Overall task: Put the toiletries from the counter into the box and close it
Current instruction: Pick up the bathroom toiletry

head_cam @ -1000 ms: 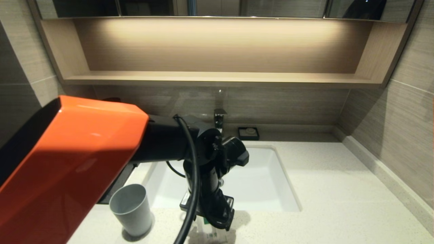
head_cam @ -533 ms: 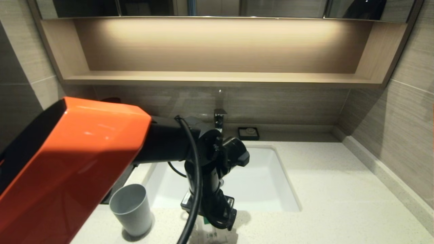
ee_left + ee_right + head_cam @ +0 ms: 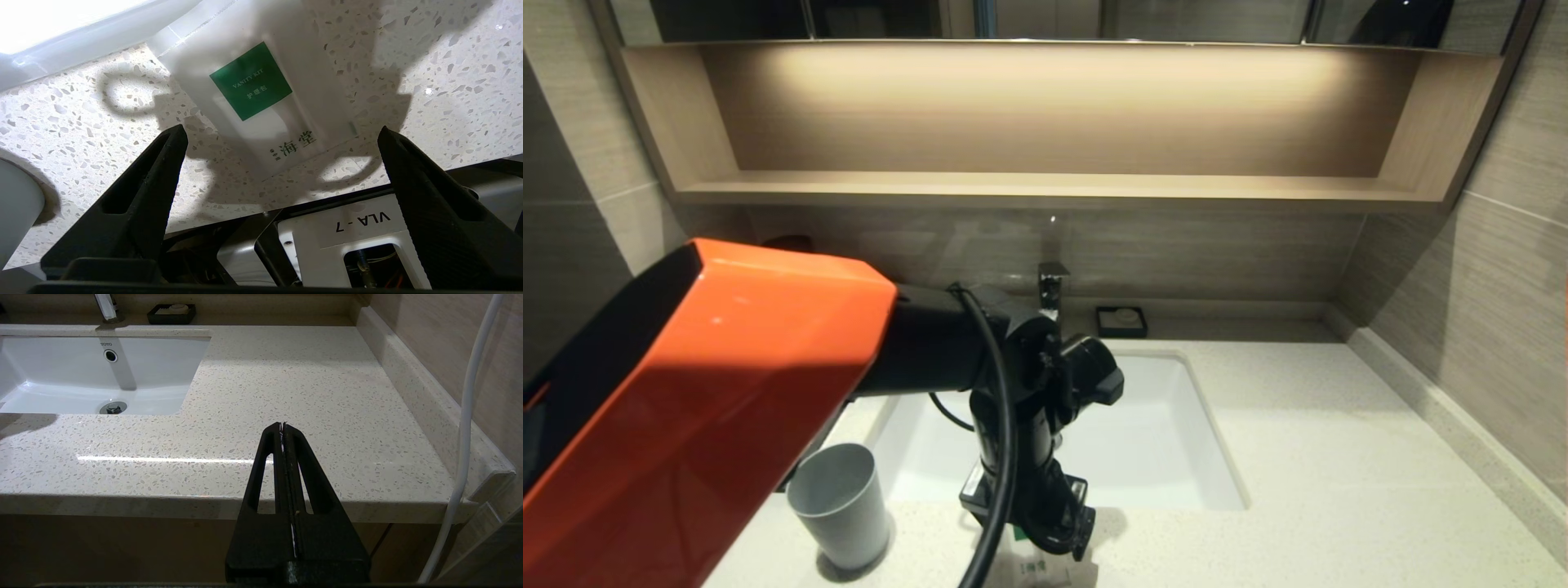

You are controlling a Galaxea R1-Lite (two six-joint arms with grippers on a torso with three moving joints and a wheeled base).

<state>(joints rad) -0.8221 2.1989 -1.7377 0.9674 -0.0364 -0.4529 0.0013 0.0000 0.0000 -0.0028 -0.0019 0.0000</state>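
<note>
The left gripper [image 3: 282, 136] hangs over the counter [image 3: 449, 81] near its front edge, jaws spread wide and grasping nothing. A sachet [image 3: 261, 102] with a green label lies flat on the stone, its near end between the two fingertips [image 3: 175, 139] and apart from both. Bare counter flanks each fingertip. Beyond the sachet's far end runs the sink [image 3: 81, 36] rim. A grey cup [image 3: 837, 502] stands to the left. The right gripper [image 3: 282, 426], jaws clenched together on nothing, sits parked before the counter's front edge.
</note>
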